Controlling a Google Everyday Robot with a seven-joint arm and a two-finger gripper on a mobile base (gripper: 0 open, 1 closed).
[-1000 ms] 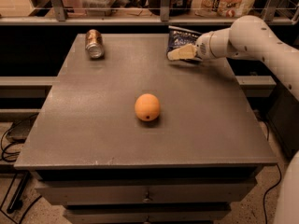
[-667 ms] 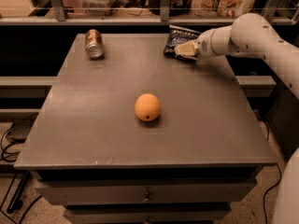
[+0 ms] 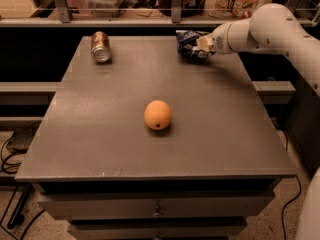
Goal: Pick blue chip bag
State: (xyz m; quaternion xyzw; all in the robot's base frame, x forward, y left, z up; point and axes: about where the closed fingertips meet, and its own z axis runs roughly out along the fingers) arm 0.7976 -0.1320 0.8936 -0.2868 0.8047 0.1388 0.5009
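Grey tabletop (image 3: 100, 149), cluttered shelf behind it. Orange (image 3: 157, 115) mid-table, can (image 3: 101, 47) lying on its side far left. Blue chip bag (image 3: 187, 43) is at the far right of the table; my gripper (image 3: 204, 44) is touching its right side. Can't tell if I'm clamped on it. Step looks like the grasp. Next: get a firm hold on the crinkly foil, then lift straight up, clear of the back rail (image 3: 150, 21).
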